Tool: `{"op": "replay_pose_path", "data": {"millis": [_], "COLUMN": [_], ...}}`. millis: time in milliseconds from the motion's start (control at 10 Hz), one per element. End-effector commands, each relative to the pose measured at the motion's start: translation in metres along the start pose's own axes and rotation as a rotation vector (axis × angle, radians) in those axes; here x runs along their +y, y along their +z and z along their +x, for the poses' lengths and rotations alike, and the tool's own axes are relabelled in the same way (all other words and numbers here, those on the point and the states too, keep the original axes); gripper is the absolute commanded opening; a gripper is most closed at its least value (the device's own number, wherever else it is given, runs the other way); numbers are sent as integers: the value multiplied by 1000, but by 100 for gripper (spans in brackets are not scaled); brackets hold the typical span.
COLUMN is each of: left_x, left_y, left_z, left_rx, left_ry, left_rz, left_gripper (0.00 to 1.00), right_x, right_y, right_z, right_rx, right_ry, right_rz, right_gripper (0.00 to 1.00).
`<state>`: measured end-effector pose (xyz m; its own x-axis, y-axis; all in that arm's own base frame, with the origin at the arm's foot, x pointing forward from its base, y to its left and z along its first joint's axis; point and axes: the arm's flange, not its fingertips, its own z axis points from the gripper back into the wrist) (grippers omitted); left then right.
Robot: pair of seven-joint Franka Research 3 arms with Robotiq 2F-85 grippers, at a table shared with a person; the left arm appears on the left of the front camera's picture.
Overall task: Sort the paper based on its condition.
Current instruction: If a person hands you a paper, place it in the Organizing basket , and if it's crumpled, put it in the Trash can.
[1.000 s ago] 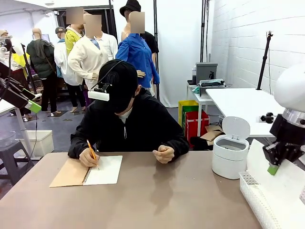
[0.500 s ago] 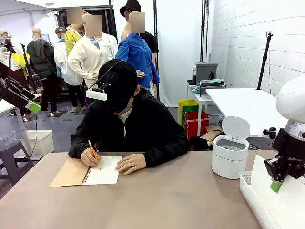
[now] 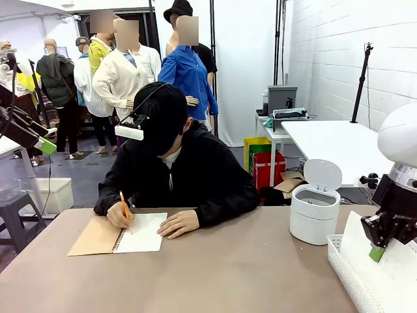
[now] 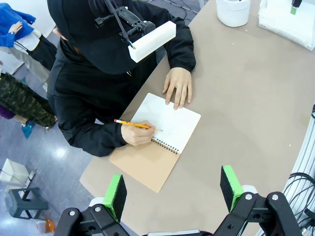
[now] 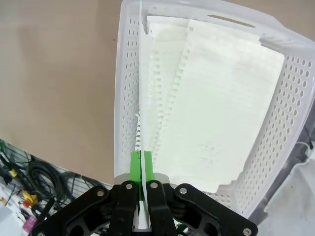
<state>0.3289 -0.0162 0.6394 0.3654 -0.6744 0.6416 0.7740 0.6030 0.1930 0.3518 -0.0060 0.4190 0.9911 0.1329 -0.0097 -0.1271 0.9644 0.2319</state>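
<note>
My right gripper (image 3: pixel 376 253) hangs at the table's right end, shut on a smooth white sheet of paper (image 3: pixel 357 238) over a white perforated basket (image 3: pixel 345 264). In the right wrist view that gripper (image 5: pixel 141 169) pinches the sheet's edge (image 5: pixel 141 118), which stands on edge along the basket's wall (image 5: pixel 120 98). Several flat sheets of paper (image 5: pixel 216 108) lie in the basket. My left gripper (image 4: pixel 173 191) is open, high above the table's left end, holding nothing; one green pad (image 3: pixel 45 145) pokes in at the picture's left edge.
A person at the far side writes with a pencil (image 3: pixel 124 204) in a brown spiral notebook (image 3: pixel 118 235), other hand (image 3: pixel 178 223) flat on the page. A white bin with its lid up (image 3: pixel 315 212) stands at the back right, near the basket.
My right gripper has sunk a little with the sheet toward the basket. The person's free hand has moved left onto the notebook page.
</note>
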Motion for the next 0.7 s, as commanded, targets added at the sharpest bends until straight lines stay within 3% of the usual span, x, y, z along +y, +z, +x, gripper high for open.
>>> {"op": "replay_pose_path", "data": {"millis": [0, 100, 400, 600], "left_x": [1, 1, 1, 1], "left_y": [1, 1, 1, 1], "left_z": [-1, -1, -1, -1], "left_rx": [-9, -9, -9, -9], "left_ry": [2, 2, 2, 2], "left_rz": [-8, -8, -8, -8], "left_gripper": [100, 100, 100, 100], "right_x": [-1, 0, -12, -20], "right_y": [-3, 0, 3, 5], "right_z": [-1, 0, 2, 3], "right_rx": [8, 0, -5, -37], "right_ry": [16, 0, -23, -40], "right_rz": [-6, 0, -64, -178], "right_gripper": [0, 9, 61, 95]}}
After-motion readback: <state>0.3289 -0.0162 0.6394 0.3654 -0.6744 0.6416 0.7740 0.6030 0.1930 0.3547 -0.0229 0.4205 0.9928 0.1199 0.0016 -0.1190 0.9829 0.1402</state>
